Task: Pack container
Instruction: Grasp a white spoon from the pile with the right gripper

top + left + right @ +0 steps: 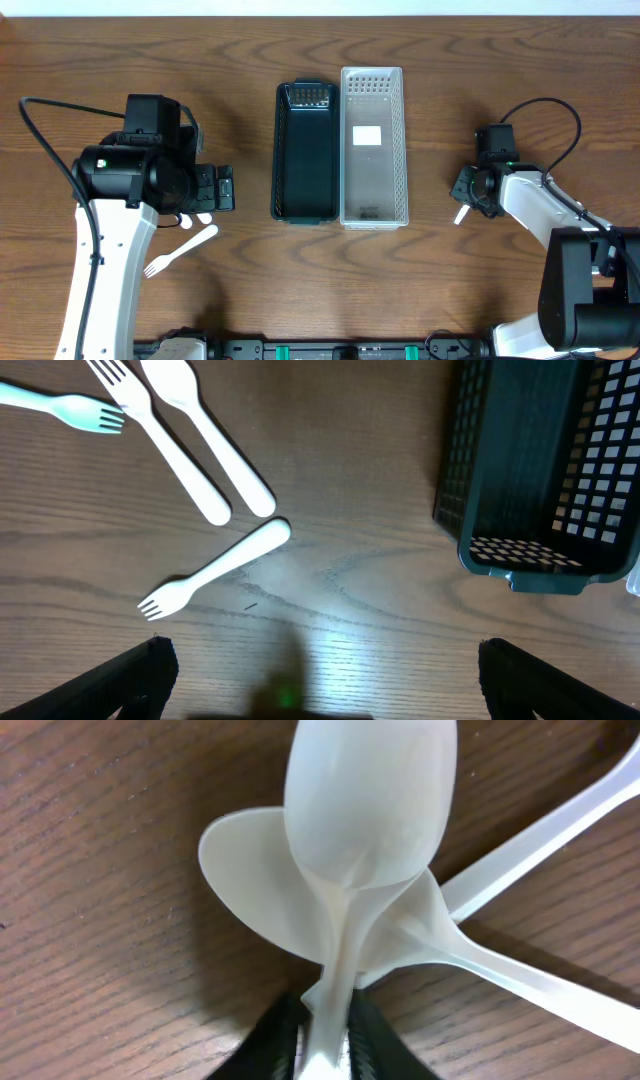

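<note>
Wood table (80, 60) fills the overhead, w/ open room at 12 o'clock and on both sides. At centre sit a black basket (279, 150) and a clear perforated bin (402, 150), long sides touching, bin on the 3 o'clock side. A white label (366, 136) lies on the bin floor; text too small to read.

Left gripper (222, 188) sits near the basket at its 9 o'clock. Its wrist cam shows the jaws spread wide, grasping nothing, bare wood between them. Right gripper (465, 195) is at the bin's 3 o'clock, apart from it. Only its wrist cam shows it closing on a white spoon's handle, bowl overlapping a second spoon (250, 870).

Overhead shows one lone fork (180, 250) at the left gripper's 7 o'clock. Left wrist cam adds another fork (160, 445), a spoon beside it (215, 445), and a third fork (60, 408) at 10 o'clock.
</note>
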Tool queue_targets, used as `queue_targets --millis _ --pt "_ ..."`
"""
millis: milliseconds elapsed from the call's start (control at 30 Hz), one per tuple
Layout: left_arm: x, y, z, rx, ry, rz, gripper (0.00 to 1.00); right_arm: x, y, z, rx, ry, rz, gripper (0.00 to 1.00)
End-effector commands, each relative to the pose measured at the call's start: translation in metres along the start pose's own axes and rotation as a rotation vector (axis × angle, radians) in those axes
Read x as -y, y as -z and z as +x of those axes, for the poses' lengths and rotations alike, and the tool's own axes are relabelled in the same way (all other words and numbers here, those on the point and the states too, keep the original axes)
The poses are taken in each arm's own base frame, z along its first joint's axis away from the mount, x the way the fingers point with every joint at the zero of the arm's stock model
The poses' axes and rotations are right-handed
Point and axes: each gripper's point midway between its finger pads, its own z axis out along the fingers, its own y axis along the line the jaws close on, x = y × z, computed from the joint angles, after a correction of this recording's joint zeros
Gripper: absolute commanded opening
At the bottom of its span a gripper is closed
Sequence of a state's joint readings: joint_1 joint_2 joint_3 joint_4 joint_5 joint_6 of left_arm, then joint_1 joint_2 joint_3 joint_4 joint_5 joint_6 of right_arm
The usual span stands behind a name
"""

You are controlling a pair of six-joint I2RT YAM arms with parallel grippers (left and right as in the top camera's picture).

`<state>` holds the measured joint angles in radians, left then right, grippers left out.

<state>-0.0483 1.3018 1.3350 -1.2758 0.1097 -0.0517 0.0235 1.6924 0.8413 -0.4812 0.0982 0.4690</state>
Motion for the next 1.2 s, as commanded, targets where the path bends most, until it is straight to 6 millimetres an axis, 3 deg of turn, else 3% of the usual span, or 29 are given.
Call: queue_targets --millis 0,133,367,533,1033,1167 --pt "0.001 0.005 -0.004 0.017 -0.004 0.01 0.98 0.011 -0.024 0.047 -0.168 -0.002 0.021 0.13" --pt "0.001 0.005 -0.004 0.017 -0.004 0.01 0.98 0.01 -0.024 0.048 -0.171 -0.002 0.015 0.01" --pt "0.001 0.005 -0.004 0.017 -0.004 0.011 0.98 0.007 -0.022 0.049 -0.184 -0.002 -0.001 0.01" --pt "0.001 0.005 -0.004 0.017 -0.004 0.011 0.98 0.005 -0.006 0.042 -0.17 0.003 -0.01 0.01" --pt "0.001 0.005 -0.004 0.017 -0.004 0.011 0.98 -0.011 0.081 -0.008 0.072 0.087 -0.127 0.01" --pt "0.001 0.005 -0.004 0.017 -0.004 0.011 0.98 -0.039 0.118 -0.019 0.11 0.302 -0.233 0.01"
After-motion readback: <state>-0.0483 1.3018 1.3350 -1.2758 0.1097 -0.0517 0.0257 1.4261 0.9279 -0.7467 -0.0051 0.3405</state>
